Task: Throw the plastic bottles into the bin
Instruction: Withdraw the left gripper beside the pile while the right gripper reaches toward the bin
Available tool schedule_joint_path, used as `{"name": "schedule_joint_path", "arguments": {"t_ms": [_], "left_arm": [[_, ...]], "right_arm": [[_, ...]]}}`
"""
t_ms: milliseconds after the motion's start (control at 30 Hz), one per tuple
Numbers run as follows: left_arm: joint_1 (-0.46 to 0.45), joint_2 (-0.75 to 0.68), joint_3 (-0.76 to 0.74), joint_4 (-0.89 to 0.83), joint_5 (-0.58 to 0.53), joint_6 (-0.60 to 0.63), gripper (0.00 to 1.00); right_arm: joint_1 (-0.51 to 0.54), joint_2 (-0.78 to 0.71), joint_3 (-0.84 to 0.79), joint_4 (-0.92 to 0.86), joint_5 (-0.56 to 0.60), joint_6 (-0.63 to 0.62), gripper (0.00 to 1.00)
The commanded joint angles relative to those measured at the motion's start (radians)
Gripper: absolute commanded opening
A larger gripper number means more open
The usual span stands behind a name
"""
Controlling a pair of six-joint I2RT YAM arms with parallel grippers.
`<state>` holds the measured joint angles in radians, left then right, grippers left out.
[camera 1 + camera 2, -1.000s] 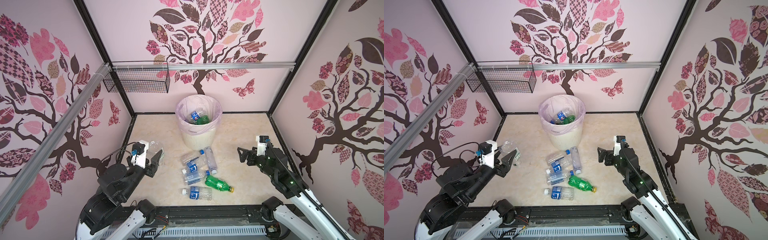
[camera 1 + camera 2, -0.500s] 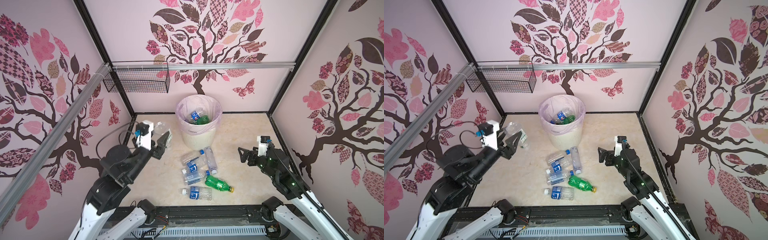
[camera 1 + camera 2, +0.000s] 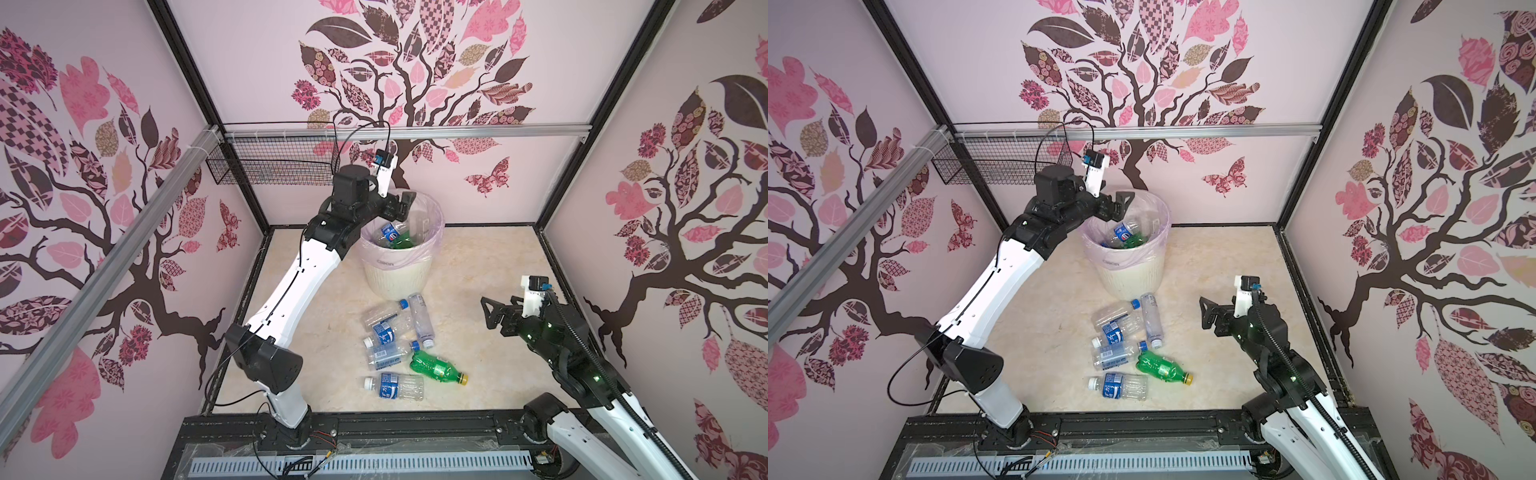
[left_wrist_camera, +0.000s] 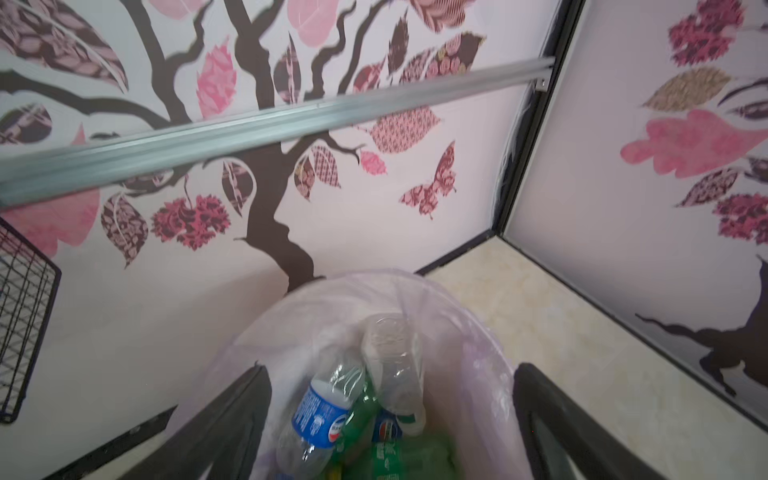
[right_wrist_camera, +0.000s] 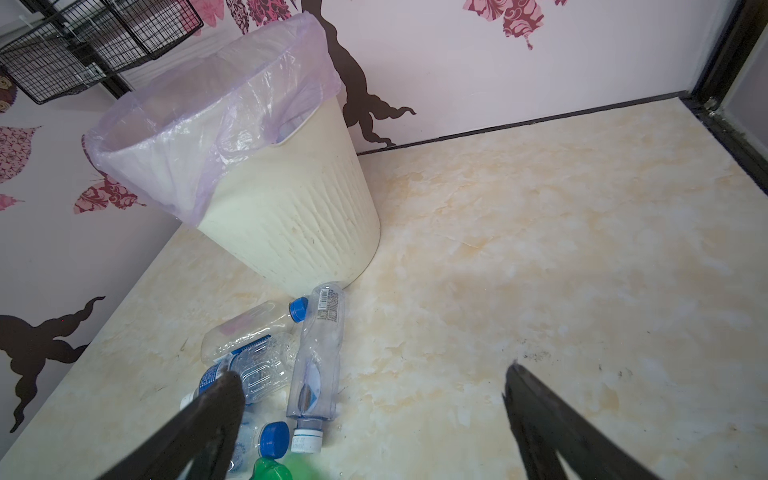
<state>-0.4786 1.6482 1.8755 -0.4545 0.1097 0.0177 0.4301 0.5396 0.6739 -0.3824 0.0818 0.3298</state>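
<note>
The cream ribbed bin (image 3: 399,278) (image 3: 1129,278) (image 5: 299,216) with its pale pink bag stands at the back middle of the floor. My left gripper (image 3: 401,203) (image 3: 1121,203) (image 4: 390,368) hovers open above the bin's left rim, with nothing between its fingers. Below it in the bin (image 4: 478,332) lie a bare clear bottle (image 4: 392,361), a blue-labelled bottle (image 4: 320,415) and green ones. Several plastic bottles lie on the floor in front of the bin, among them a green bottle (image 3: 434,366) (image 3: 1160,366) and a clear bottle (image 3: 395,386) (image 5: 318,353). My right gripper (image 3: 488,309) (image 3: 1206,309) (image 5: 372,374) hangs open and empty to their right.
A black wire mesh basket (image 3: 270,162) (image 3: 1000,164) (image 5: 83,54) hangs on the back left wall under an aluminium rail (image 3: 457,132). Patterned walls close in the beige floor (image 3: 478,266) on three sides. A black frame rail (image 3: 374,424) runs along the front edge.
My left arm swung up from the front left with a clear bottle, reached over the bin and opened; the bottle now lies inside. The right arm stayed put.
</note>
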Motion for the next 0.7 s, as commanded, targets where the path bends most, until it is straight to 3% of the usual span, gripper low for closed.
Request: {"name": "schedule_joint_path", "arguments": {"t_ms": [0, 333, 500, 667], "left_arm": [[0.001, -0.189, -0.112, 0.081, -0.02, 0.003, 0.98], [0.009, -0.506, -0.399, -0.076, -0.186, 0.078, 0.98], [0.011, -0.652, -0.56, -0.133, -0.275, 0.074, 0.98], [0.011, -0.768, -0.711, -0.17, -0.37, 0.069, 0.98]], "right_arm": [[-0.005, 0.02, 0.019, -0.019, -0.008, -0.025, 1.0], [-0.004, 0.123, 0.059, -0.051, -0.055, -0.041, 1.0], [-0.004, 0.194, 0.116, -0.11, -0.034, -0.054, 1.0], [-0.005, 0.244, 0.146, -0.132, -0.091, -0.062, 1.0]]}}
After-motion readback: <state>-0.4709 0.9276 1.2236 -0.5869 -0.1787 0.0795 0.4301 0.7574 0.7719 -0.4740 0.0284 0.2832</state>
